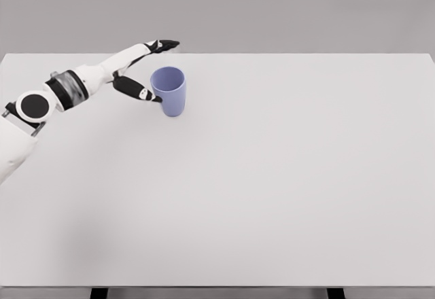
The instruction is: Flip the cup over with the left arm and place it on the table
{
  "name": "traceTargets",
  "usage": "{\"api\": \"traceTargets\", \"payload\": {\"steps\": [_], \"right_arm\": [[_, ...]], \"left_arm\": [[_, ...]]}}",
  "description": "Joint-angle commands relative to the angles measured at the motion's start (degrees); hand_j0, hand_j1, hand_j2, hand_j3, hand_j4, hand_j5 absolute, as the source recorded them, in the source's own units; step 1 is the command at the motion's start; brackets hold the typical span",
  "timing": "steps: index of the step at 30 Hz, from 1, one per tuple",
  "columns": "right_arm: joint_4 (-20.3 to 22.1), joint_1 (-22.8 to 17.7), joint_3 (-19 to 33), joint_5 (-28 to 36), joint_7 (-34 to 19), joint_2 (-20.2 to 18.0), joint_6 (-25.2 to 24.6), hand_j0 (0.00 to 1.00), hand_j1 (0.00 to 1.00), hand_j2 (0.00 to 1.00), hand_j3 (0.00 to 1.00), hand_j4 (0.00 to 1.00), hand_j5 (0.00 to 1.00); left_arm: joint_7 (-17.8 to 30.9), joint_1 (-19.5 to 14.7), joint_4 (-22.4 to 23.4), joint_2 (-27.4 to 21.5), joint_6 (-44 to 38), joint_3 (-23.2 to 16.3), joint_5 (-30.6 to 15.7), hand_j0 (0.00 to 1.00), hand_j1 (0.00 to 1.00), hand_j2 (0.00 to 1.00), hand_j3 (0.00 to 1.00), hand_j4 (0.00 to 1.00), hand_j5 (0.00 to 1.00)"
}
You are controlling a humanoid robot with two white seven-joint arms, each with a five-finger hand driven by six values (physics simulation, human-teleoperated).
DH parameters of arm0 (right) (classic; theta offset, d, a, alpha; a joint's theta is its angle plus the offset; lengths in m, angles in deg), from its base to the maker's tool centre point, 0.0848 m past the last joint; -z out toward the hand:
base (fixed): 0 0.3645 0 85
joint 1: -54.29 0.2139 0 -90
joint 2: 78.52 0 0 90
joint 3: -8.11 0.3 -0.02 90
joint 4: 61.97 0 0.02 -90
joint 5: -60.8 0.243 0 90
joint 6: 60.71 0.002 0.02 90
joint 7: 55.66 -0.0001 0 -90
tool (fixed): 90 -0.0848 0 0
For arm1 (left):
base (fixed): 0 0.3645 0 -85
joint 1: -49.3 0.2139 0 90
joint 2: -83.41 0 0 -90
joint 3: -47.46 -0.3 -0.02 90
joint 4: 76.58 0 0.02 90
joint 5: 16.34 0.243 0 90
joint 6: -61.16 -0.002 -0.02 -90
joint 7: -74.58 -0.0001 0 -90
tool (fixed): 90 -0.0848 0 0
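Now: release step | cup [168, 91] standing mouth-up near table's [285, 190] far-left edge | left hand [141, 68] spreading, fingers open beside it, holding nothing | next: withdrawing clear without tipping it

Lavender-blue cup [169, 91], plain, handleless, tapering toward base. Standing upright, open mouth up, interior visible. Resting on white tabletop [272, 177], far-left area, roughly 10 o'clock from tabletop centre, near far edge.

Simulated test scene, plain white table [272, 197] filling the view, flat grey backdrop, featureless rendered surfaces
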Motion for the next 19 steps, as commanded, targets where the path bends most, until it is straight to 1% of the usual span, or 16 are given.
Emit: {"api": "traceTargets", "payload": {"steps": [1, 5, 7, 8, 9, 11, 13, 15, 19], "right_arm": [[0.02, 0.00, -0.01, -0.01, 0.01, 0.00, 0.00, 1.00, 1.00, 1.00, 1.00, 1.00, 1.00], [0.02, 0.00, -0.01, -0.01, 0.01, 0.00, 0.00, 1.00, 1.00, 1.00, 1.00, 1.00, 1.00], [0.02, 0.00, -0.01, -0.01, 0.01, 0.00, 0.00, 1.00, 1.00, 1.00, 1.00, 1.00, 1.00], [0.02, 0.00, -0.01, -0.01, 0.01, 0.00, 0.00, 1.00, 1.00, 1.00, 1.00, 1.00, 1.00], [0.02, 0.00, -0.01, -0.01, 0.01, 0.00, 0.00, 1.00, 1.00, 1.00, 1.00, 1.00, 1.00], [0.02, 0.00, -0.01, -0.01, 0.01, 0.00, 0.00, 1.00, 1.00, 1.00, 1.00, 1.00, 1.00], [0.02, 0.00, -0.01, -0.01, 0.01, 0.00, 0.00, 1.00, 1.00, 1.00, 1.00, 1.00, 1.00], [0.02, 0.00, -0.01, -0.01, -0.08, 0.00, 0.00, 1.00, 1.00, 1.00, 1.00, 1.00, 1.00], [-0.06, 0.00, -0.01, -0.01, 0.01, 0.00, 0.00, 1.00, 1.00, 1.00, 1.00, 1.00, 1.00]], "left_arm": [[-0.08, 0.00, -2.38, -1.81, -0.17, 1.20, -0.44, 1.00, 1.00, 1.00, 1.00, 1.00, 1.00], [-0.17, 0.17, -5.98, -5.32, -0.09, 1.81, -0.79, 1.00, 1.00, 1.00, 1.00, 1.00, 1.00], [-0.17, 1.93, -9.15, -7.61, -0.09, 4.36, -0.88, 1.00, 1.00, 1.00, 1.00, 1.00, 1.00], [-0.17, 3.42, -11.26, -9.01, -0.09, 6.64, -0.79, 1.00, 1.00, 1.00, 1.00, 1.00, 1.00], [-0.17, 4.57, -12.32, -9.90, -0.09, 7.61, -0.79, 1.00, 1.00, 1.00, 1.00, 1.00, 1.00], [-0.17, 5.10, -12.49, -10.25, -0.17, 8.31, -0.79, 1.00, 1.00, 1.00, 1.00, 1.00, 1.00], [-0.25, 5.27, -12.58, -12.09, -0.17, 8.49, -0.97, 1.00, 1.00, 1.00, 1.00, 1.00, 1.00], [-0.17, 6.41, -12.76, -12.36, -0.17, 10.42, -0.96, 1.00, 1.00, 1.00, 1.00, 1.00, 1.00], [-0.17, 10.28, -12.76, -12.36, -0.17, 15.78, -0.88, 1.00, 1.00, 1.00, 1.00, 1.00, 1.00]]}}
